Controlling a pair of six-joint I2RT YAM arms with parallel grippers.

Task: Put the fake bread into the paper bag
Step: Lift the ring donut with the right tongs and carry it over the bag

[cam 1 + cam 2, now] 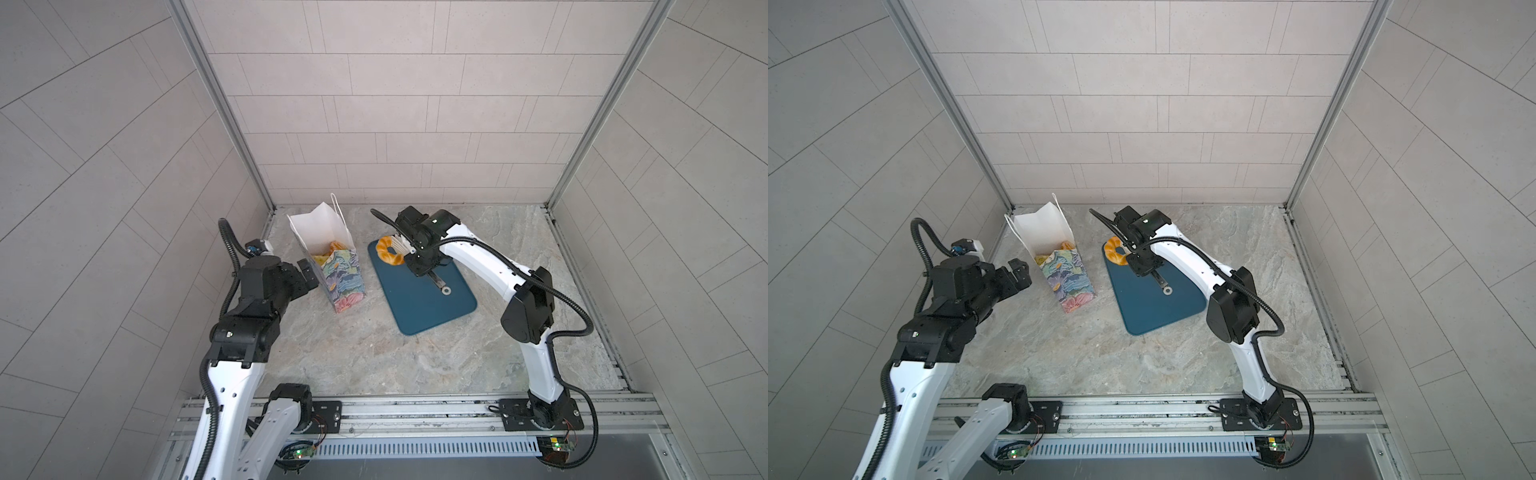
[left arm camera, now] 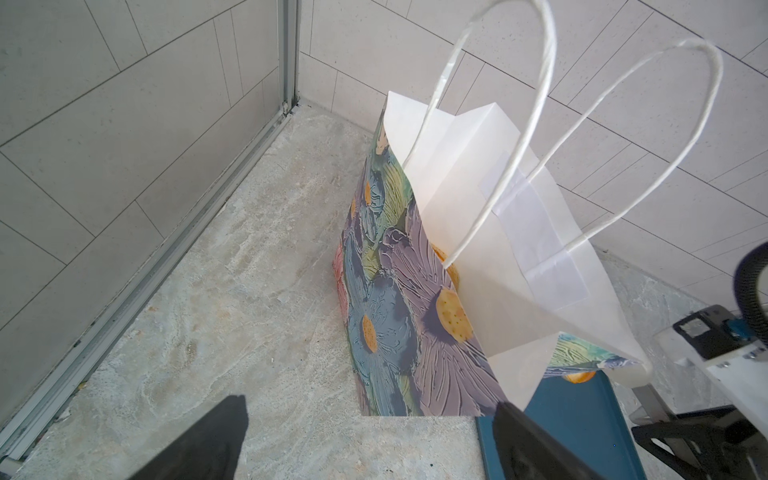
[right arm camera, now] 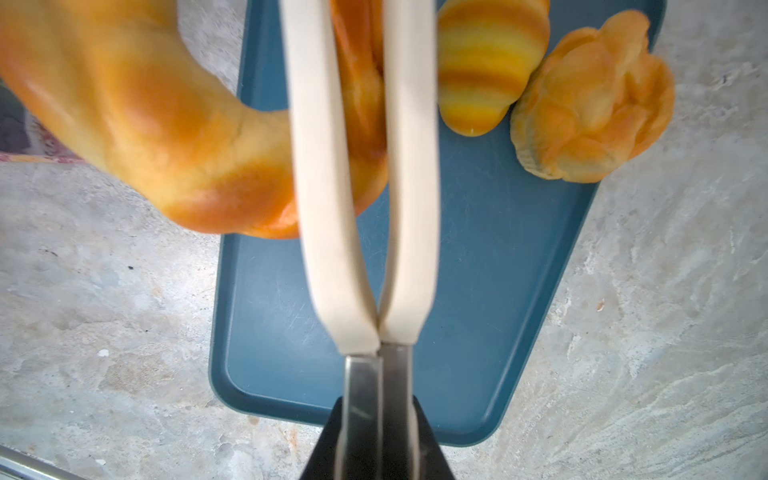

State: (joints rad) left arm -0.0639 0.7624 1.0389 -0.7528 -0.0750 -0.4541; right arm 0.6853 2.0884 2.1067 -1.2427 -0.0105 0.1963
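The paper bag (image 1: 347, 276) (image 1: 1069, 276) (image 2: 399, 299) stands upright and open, with fake bread (image 1: 332, 248) inside. My left gripper (image 1: 309, 274) (image 1: 1019, 272) (image 2: 368, 405) is open beside the bag's floral wall, holding nothing. My right gripper (image 1: 419, 266) (image 1: 1140, 266) (image 3: 378, 436) is shut on the metal handles of white tongs (image 3: 328, 208). The tongs clamp a golden ring-shaped bread (image 1: 388, 250) (image 1: 1115, 251) (image 3: 145, 124) over the tray's far end, near the bag. A striped roll (image 3: 486, 75) and a knotted bun (image 3: 594, 99) lie on the tray.
The dark teal tray (image 1: 424, 311) (image 1: 1154, 309) (image 3: 282, 332) lies flat to the right of the bag. Tiled walls with metal corner posts enclose the marble floor on three sides. The bag's white cord handles (image 2: 511, 137) stand above its rim.
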